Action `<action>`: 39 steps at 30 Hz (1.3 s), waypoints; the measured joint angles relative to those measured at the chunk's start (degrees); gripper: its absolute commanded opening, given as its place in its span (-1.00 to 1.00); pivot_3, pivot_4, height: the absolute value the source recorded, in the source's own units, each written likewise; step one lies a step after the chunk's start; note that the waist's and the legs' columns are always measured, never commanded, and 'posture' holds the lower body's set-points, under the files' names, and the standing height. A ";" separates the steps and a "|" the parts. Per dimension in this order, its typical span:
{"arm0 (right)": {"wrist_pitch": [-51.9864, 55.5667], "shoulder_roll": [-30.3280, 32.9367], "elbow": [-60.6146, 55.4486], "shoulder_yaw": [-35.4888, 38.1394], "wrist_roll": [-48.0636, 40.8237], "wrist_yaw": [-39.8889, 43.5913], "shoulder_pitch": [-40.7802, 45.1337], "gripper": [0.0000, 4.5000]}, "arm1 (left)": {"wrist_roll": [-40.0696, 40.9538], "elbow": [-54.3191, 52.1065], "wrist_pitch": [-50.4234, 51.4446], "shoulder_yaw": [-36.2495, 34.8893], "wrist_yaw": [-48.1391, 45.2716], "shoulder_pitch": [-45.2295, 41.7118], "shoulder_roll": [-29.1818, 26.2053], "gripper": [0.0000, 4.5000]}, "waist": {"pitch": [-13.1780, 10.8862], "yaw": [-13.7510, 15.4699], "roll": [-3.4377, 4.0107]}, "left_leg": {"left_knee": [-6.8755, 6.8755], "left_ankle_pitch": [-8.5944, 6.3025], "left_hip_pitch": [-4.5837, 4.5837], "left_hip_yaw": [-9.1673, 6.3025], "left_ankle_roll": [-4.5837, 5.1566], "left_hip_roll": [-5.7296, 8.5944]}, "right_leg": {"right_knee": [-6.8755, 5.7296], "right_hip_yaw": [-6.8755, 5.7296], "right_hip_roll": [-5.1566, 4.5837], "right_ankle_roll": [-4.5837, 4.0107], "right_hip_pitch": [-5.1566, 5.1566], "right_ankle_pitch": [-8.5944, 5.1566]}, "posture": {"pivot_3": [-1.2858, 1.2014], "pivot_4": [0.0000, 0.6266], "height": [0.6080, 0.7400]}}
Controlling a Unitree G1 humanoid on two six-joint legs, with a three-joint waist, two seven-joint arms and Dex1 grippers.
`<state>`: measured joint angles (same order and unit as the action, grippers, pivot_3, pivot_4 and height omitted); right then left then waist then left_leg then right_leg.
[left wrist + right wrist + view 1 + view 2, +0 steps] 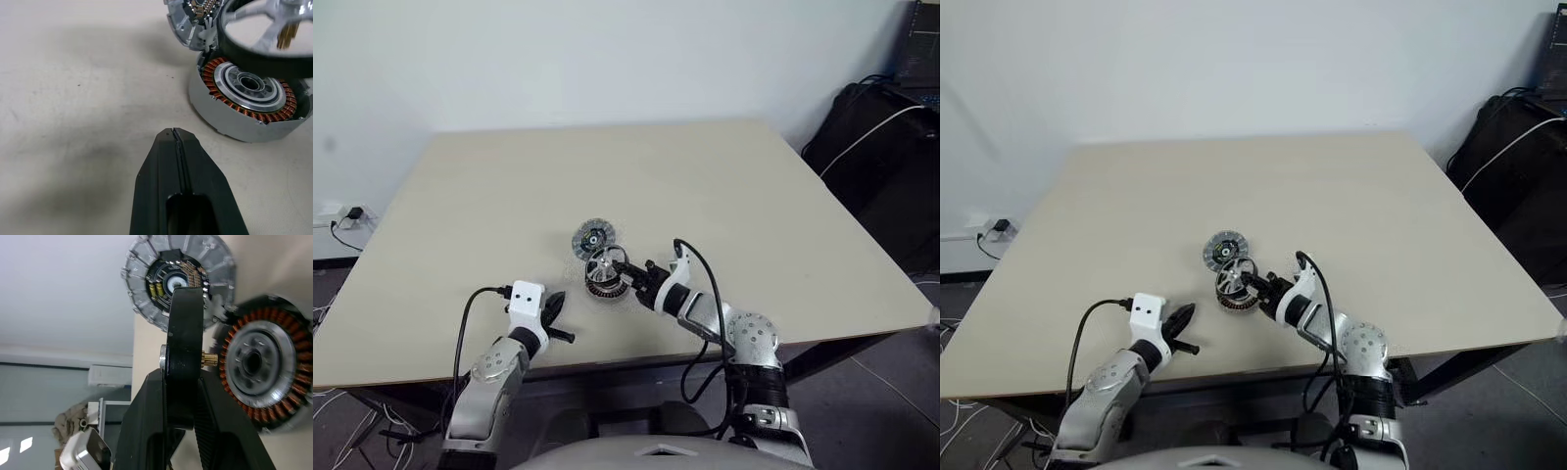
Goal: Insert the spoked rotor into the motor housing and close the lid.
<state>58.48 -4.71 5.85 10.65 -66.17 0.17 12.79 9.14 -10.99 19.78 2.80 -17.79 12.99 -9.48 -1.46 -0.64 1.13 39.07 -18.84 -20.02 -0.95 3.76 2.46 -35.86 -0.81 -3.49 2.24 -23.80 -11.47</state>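
Observation:
The spoked rotor (604, 262), black-rimmed with silver spokes, hangs tilted just above the motor housing (603, 288), a round ring of copper windings standing on the table (489, 196). My right gripper (626, 271) is shut on the rotor's rim; in the right wrist view the rotor (185, 333) shows edge-on between the fingers (146, 401), its brass shaft pointing at the housing (259, 367). The lid (592, 238), ribbed silver with a dark centre, lies just behind the housing. My left gripper (555, 311) is shut and empty, hovering left of the housing (249, 98).
A black bag (876, 147) with a white cable stands beyond the table's right edge. A wall socket with a plug (347, 215) sits low at the left. The table's front edge runs just below both grippers.

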 measured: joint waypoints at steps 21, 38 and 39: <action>-2.58 -0.33 5.57 0.16 4.35 1.92 1.36 -0.82 | 0.02 -0.53 0.63 0.01 0.09 -0.41 -0.28 -1.00 | 0.00 -0.01 0.01 | -0.01 -0.03 -0.08 0.00 -0.04 0.00 | -0.01 0.02 -0.05 -0.04 -0.11 0.01 | 0.03 -1.00 1.00; -1.36 -0.34 5.65 1.03 4.80 2.14 1.07 0.04 | 0.01 -0.53 0.95 0.06 -0.28 -0.89 -0.35 -1.00 | 0.17 -0.01 0.06 | 0.01 0.02 -0.59 0.03 -0.11 0.00 | -0.08 0.05 -0.08 -0.10 -0.71 0.10 | 0.03 -1.00 1.00; -1.36 -0.34 5.65 1.03 4.80 2.14 1.07 0.19 | 0.01 -0.52 0.96 0.06 -0.31 -0.98 -0.35 -1.00 | 0.17 -0.01 0.07 | 0.01 0.02 -0.59 0.03 -0.11 0.00 | -0.08 0.05 -0.08 -0.10 -0.71 0.10 | 0.03 -1.00 1.00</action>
<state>57.12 -5.05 11.50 11.68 -61.37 2.31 13.86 9.15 -11.51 20.73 2.86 -18.10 12.01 -9.83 -1.29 -0.64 1.19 39.08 -18.82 -20.62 -0.92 3.65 2.47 -35.93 -0.76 -3.56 2.14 -24.51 -11.37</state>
